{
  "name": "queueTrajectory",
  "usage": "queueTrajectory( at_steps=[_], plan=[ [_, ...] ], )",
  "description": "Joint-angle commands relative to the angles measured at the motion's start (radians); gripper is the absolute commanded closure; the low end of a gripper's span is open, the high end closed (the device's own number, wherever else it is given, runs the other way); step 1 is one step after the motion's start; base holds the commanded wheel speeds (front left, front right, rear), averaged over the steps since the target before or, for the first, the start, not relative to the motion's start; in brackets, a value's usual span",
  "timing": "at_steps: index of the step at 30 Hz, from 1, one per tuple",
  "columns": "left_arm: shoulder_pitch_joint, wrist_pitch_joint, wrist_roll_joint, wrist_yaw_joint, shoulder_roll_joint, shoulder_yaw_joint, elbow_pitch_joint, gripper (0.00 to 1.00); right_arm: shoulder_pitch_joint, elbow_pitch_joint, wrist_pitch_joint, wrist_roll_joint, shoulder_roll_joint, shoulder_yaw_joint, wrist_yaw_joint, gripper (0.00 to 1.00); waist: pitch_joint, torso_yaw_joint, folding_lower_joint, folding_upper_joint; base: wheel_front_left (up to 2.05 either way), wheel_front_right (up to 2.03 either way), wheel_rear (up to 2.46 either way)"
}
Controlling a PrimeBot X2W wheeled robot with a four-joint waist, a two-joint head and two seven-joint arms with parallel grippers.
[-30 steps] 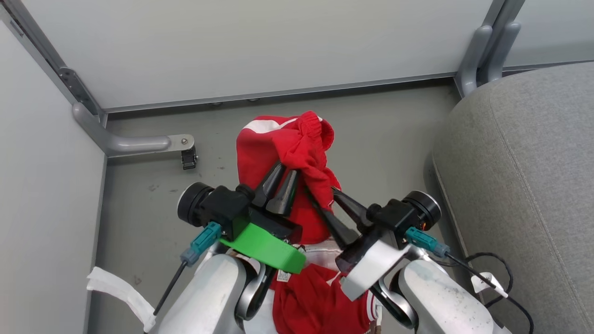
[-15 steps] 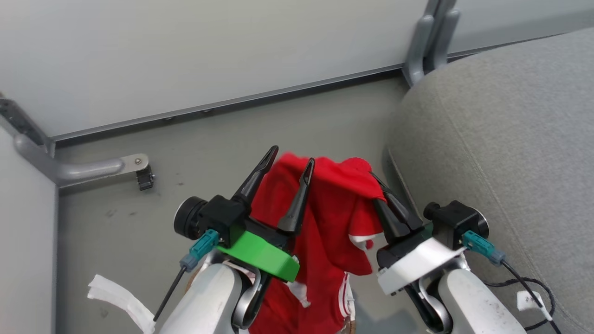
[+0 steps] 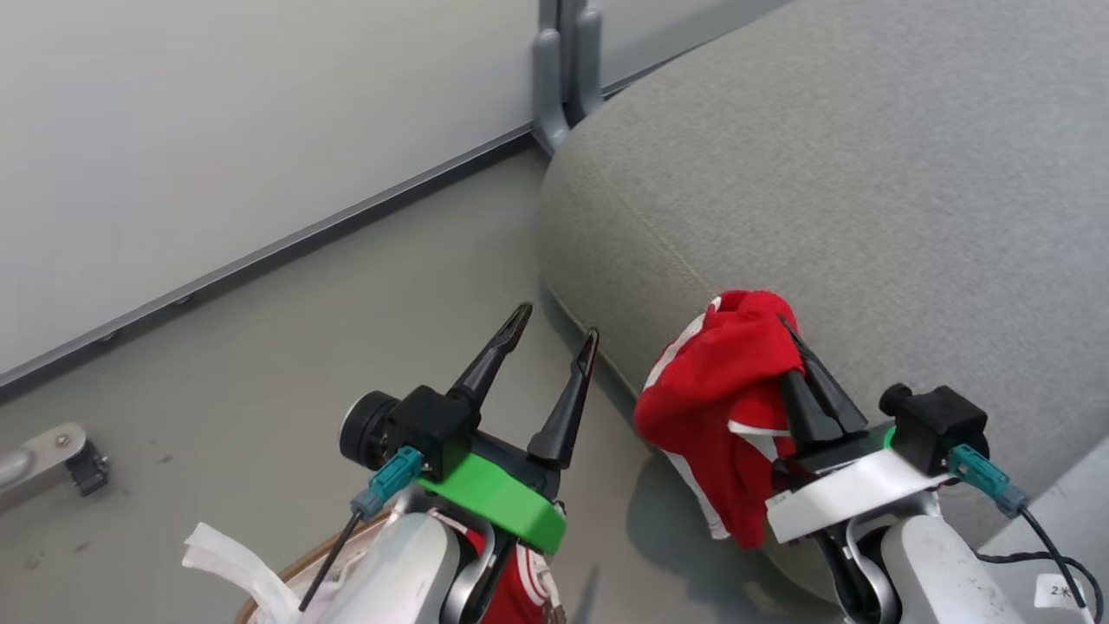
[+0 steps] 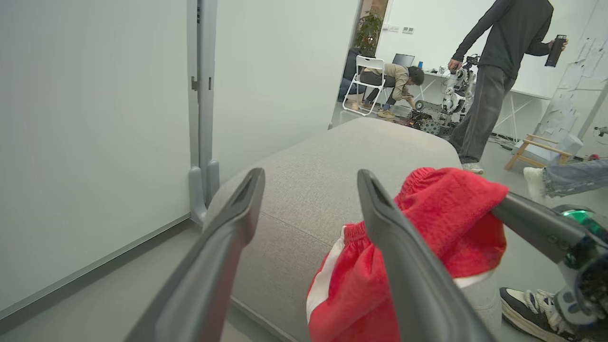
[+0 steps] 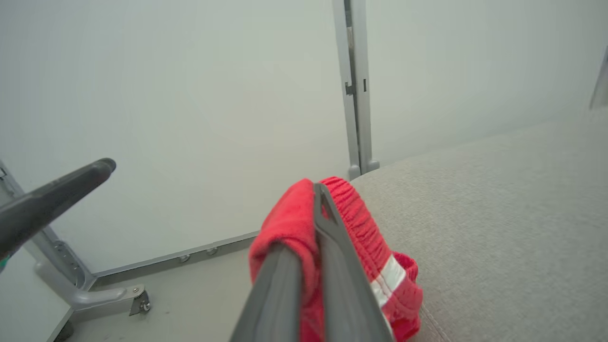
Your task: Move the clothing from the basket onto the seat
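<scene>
Released by the left gripper [image 3: 558, 321], now spread and empty, the clothing [image 3: 719, 390] hangs from the right gripper [image 3: 793, 342], pinched at its bunched waistband against the seat [image 3: 866, 173] edge. Judged light, limp, unbreakable; gathered folds grip best. At lower left the basket [image 3: 286, 576] holds more red fabric [image 3: 518, 585].

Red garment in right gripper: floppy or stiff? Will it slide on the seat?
Likely floppy: the red garment sags in folds below the right gripper, shut on one bunch. Probably light, hanging from that single pinch. Sliding seems unlikely on the woven seat, but it could slump off the rounded edge.
</scene>
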Motion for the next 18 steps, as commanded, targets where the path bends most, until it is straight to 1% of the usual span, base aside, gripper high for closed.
queueTrajectory(
  at_steps=[1, 6, 10, 12, 14, 16, 18],
  plan=[
    [-0.015, -0.001, -0.011, -0.003, 0.005, -0.008, 0.009, 0.00, 0.015, -0.012, -0.002, -0.008, 0.000, -0.013, -0.001, 1.00, 0.001, -0.106, 0.0001, 0.0000, 0.00, 0.00, 0.00],
    [-0.026, -0.001, -0.014, -0.006, 0.005, -0.022, 0.027, 0.00, 0.003, -0.029, -0.002, -0.024, -0.007, -0.059, -0.001, 1.00, 0.014, -0.107, 0.0001, 0.0000, 0.00, 0.00, 0.00],
    [-0.010, -0.001, 0.003, -0.006, 0.005, -0.011, 0.037, 0.00, -0.070, -0.023, -0.002, -0.032, -0.050, -0.062, -0.001, 1.00, 0.029, -0.103, 0.0001, 0.0000, 0.00, 0.00, 0.00],
    [-0.008, -0.001, 0.011, -0.007, 0.004, -0.011, 0.036, 0.00, -0.122, -0.016, -0.002, -0.029, -0.083, -0.079, -0.001, 1.00, 0.050, -0.093, 0.0001, 0.0000, 0.00, 0.00, 0.00],
    [-0.032, -0.001, 0.017, -0.007, 0.004, -0.016, 0.034, 0.00, -0.188, -0.003, -0.002, -0.005, -0.110, -0.119, -0.001, 1.00, 0.081, -0.067, 0.0001, 0.0000, 0.00, 0.00, 0.00],
    [-0.051, -0.001, 0.022, -0.007, 0.005, -0.023, 0.036, 0.00, -0.261, 0.013, -0.002, -0.004, -0.152, -0.139, -0.001, 1.00, 0.109, -0.042, 0.0001, 0.0000, 0.00, 0.00, 0.00],
    [-0.066, -0.001, 0.036, -0.008, 0.005, -0.033, 0.045, 0.00, -0.343, 0.043, -0.002, -0.008, -0.211, -0.155, -0.001, 1.00, 0.142, -0.015, 0.0001, 0.0000, 0.00, 0.00, 0.00]
  ],
)
